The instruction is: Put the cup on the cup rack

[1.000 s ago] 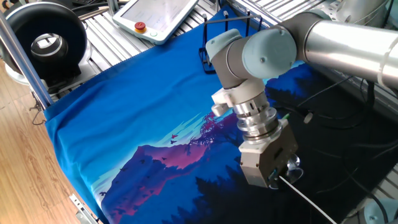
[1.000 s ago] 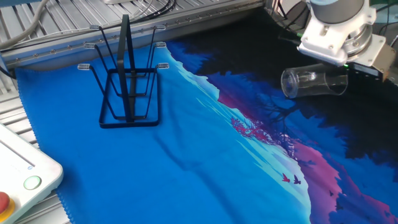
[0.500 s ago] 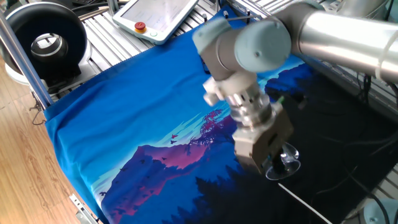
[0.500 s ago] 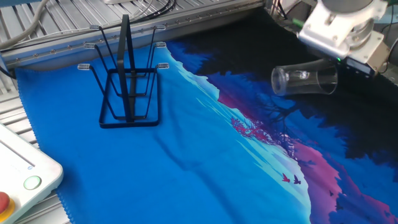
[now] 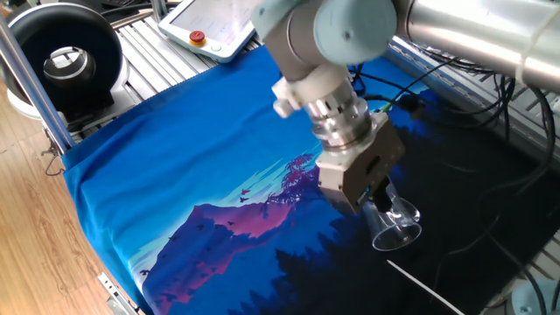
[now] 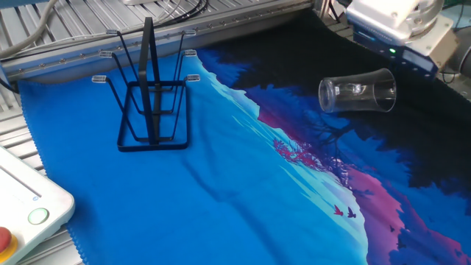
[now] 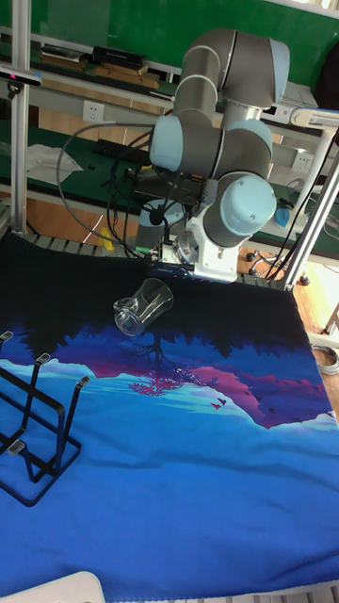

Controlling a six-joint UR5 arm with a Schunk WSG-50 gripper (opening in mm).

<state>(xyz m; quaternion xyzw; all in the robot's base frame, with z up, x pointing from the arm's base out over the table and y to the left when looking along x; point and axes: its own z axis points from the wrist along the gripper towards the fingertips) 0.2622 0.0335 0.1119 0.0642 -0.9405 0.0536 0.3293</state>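
1 cup (image 6: 358, 93), clear glass, is carried on its side above the dark part of the printed cloth (image 6: 243, 199), mouth toward the rack side in the other fixed view. The gripper (image 5: 374, 194) is closed on the cup's base end; its fingers are mostly hidden behind the body, so how deep the grip goes cannot be told. 1 cup rack (image 6: 151, 96), black wire, stands on the blue part of the cloth, well apart from the cup. I count about 6 pegs on it in the other fixed view, though the thin wires overlap, so treat that as approximate. 1 white pendant (image 5: 226, 24) with a red button lies at the table's far edge. Risks: smooth glass held near 1 end could slip or rotate in the fingers during the carry. The mouth has to go over a thin peg, and a small misalignment would hit the rim and could tip the light rack or slide it on the cloth. The clear glass also makes the rim hard to judge.
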